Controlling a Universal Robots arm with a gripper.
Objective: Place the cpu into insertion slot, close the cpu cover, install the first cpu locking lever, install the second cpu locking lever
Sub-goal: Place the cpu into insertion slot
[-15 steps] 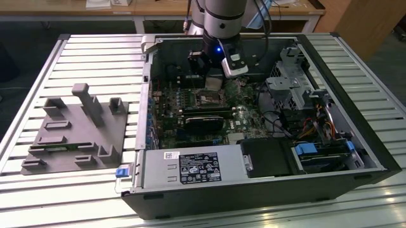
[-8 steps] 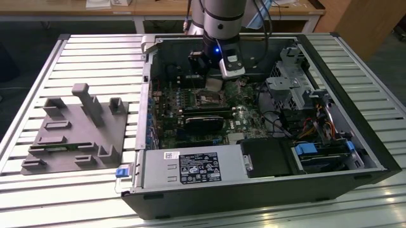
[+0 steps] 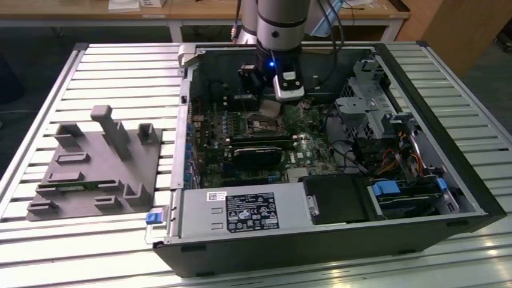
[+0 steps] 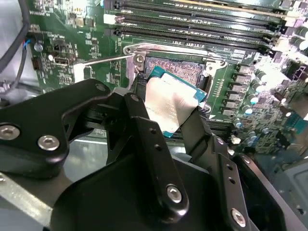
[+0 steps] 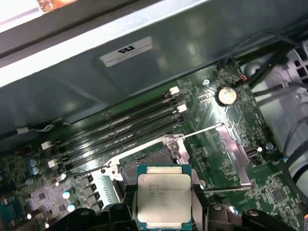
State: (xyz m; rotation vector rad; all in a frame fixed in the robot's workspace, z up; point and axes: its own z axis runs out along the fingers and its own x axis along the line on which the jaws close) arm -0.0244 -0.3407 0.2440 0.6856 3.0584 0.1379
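Gripping the cpu (image 4: pixel 171 103) in the end effector (image 4: pixel 167 109), with the black fingers (image 4: pixel 139 115) clamping on two opposite edges of the chip and the silvery face turning up toward the camera. Holding it tilted just above the insertion slot (image 4: pixel 175 70), not yet lying flat inside. Showing in the first wrist view the same chip between the fingers, in front of the open socket and near the long black memory slots (image 5: pixel 120 130). Leaving open, as it seems, the cpu cover (image 5: pixel 226 149), a thin silvery frame swung aside next to the socket, hard to make out clearly. Reaching down into the open computer case (image 3: pixel 320 246), over the green motherboard (image 3: pixel 312 150). Lying on the slatted metal counter (image 3: pixel 120 72), near the case toward the exterior view's left, a grey fixture block (image 3: pixel 96 168).
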